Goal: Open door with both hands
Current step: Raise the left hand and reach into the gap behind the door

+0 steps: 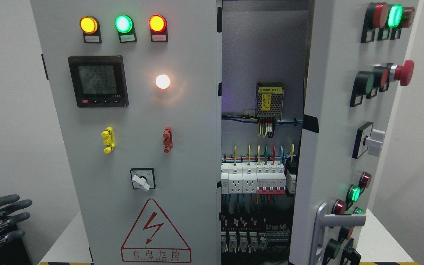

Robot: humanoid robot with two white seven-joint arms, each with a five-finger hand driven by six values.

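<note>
Right door (329, 147) ajar, stiff hinged steel, likely heavy: best gripped at handle (329, 224) (left hand (0, 221) idle, fingers spread, holding nothing).

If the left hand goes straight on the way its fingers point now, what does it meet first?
Probably the closed left door of the cabinet. The left hand points right and slightly up toward its lower edge, though depth is unclear.

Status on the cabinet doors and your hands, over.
Left hand open at lower left, holding nothing. Right hand out of view. Right door swung open, left door shut. Nothing blocking.
</note>
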